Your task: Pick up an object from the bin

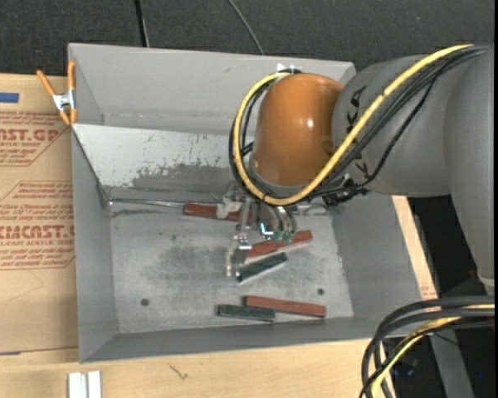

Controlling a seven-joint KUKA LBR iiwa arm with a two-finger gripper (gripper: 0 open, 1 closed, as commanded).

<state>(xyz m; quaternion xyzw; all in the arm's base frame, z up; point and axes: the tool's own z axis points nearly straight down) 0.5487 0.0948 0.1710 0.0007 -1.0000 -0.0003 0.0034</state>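
Note:
My gripper (240,254) is low in the middle of the bin, just under the arm's orange cover. It stands right over a short red-brown stick (284,240) and a dark green stick (262,265) that lie side by side, slanted, on the bin floor. Its metal tip touches or nearly touches the green stick's left end. Another red-brown stick (201,211) lies to the left of the gripper, at the foot of the back wall.
Near the front wall lie a long red-brown stick (287,308) and a dark green stick (242,312), end to end and partly overlapping. The arm and its cables cover the bin's right rear part. The left half of the floor is bare metal.

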